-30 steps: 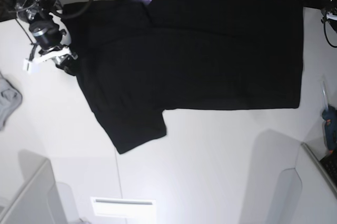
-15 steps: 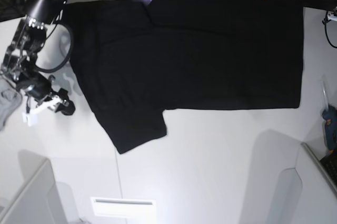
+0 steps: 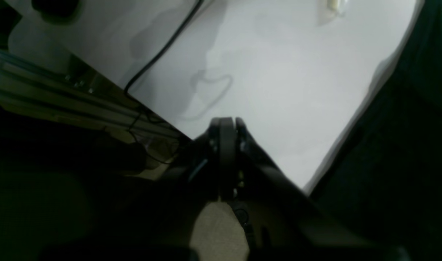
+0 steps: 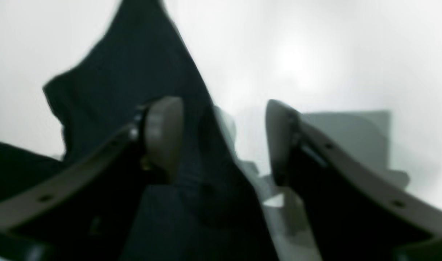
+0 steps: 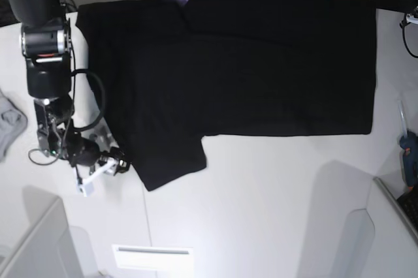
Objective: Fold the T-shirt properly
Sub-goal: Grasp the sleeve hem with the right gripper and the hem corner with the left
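Observation:
The black T-shirt (image 5: pixel 248 69) lies spread flat on the white table (image 5: pixel 261 213), one short sleeve pointing toward the front left. My right gripper (image 5: pixel 111 166) sits low at that sleeve's left edge. In the right wrist view it (image 4: pixel 221 137) is open, with the sleeve's dark cloth (image 4: pixel 133 72) running under and beside the left finger (image 4: pixel 162 134) and nothing clamped. My left gripper (image 3: pixel 226 121) is shut on nothing, hovering over bare table near the table's edge, with the T-shirt's border (image 3: pixel 405 145) off to its right. The base view shows only a bit of the left arm, at the upper right edge.
A small light-grey cloth (image 5: pixel 10 121) lies at the table's left edge. A blue tool (image 5: pixel 408 154) rests at the right edge. A black cable (image 3: pixel 162 50) crosses the table near the left gripper. Grey panels (image 5: pixel 39 245) stand at the front corners.
My right arm has swung from the shirt's upper left down along its left side to the lower sleeve. The T-shirt has not moved.

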